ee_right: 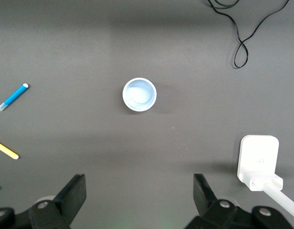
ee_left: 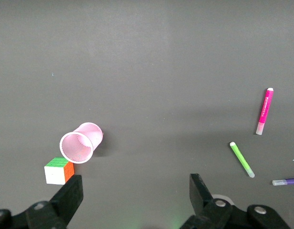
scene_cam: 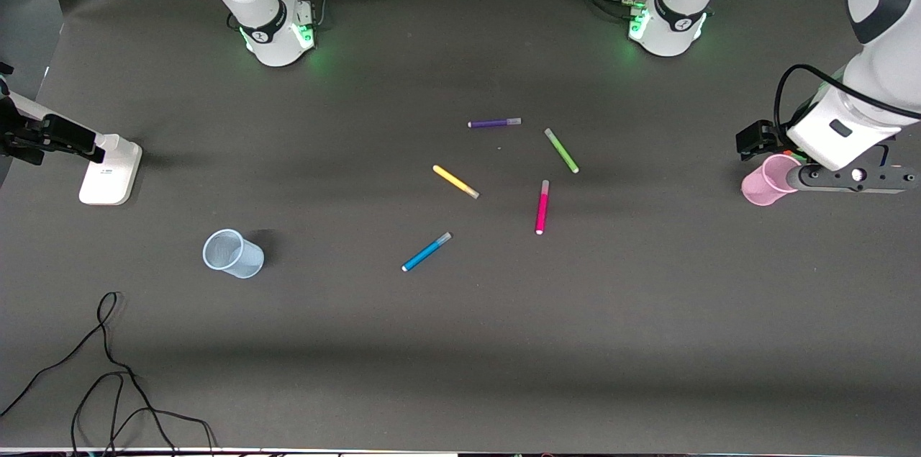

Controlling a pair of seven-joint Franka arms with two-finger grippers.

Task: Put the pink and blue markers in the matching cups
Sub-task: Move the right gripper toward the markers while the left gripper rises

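The pink marker (scene_cam: 541, 206) and the blue marker (scene_cam: 427, 252) lie flat near the table's middle, the blue one nearer the front camera. The pale blue cup (scene_cam: 232, 253) stands upright toward the right arm's end, and the pink cup (scene_cam: 766, 180) stands upright toward the left arm's end. My left gripper (ee_left: 135, 187) is open and empty, up over the table beside the pink cup (ee_left: 80, 143); the pink marker (ee_left: 264, 112) lies farther off. My right gripper (ee_right: 139, 188) is open and empty, high over the table near the blue cup (ee_right: 139, 94); the blue marker (ee_right: 12, 97) also shows there.
A purple pen (scene_cam: 494, 123), a green pen (scene_cam: 561, 150) and a yellow pen (scene_cam: 455, 181) lie near the two markers. A small colour cube (ee_left: 58, 171) sits beside the pink cup. A white camera stand (scene_cam: 108, 169) and a loose black cable (scene_cam: 108, 370) are at the right arm's end.
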